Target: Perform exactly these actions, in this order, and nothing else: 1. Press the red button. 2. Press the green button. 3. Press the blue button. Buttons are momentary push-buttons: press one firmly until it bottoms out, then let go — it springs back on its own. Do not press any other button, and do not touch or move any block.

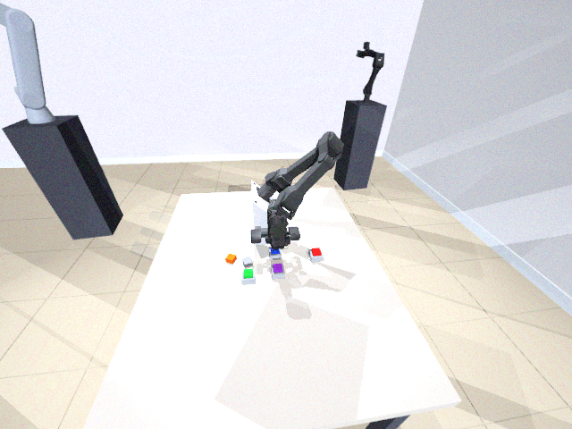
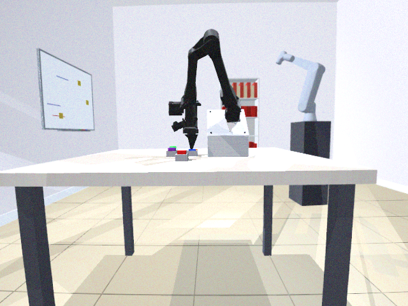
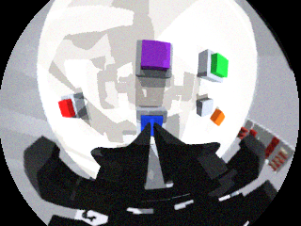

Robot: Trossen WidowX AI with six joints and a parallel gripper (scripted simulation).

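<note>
The blue button (image 1: 274, 251) sat on the white table (image 1: 194, 350), in the row of buttons nearest the arm's base, directly beneath the gripper (image 2: 191, 146). The gripper pointed straight down with its fingers closed together to a narrow tip and nothing held between them. In the exterior view the tip stood at or just above the blue cap; whether it made contact could not be determined. In the wrist view the closed fingers converged on the blue button (image 3: 150, 123). The purple button (image 1: 277, 268) lay just beyond the blue one, away from the base. The green button (image 1: 248, 273) stood to one side of the purple button, and the red button (image 1: 315, 253) stood apart on the opposite side. A small orange block (image 1: 230, 258) and a grey block (image 1: 248, 261) rested near the green button.
</note>
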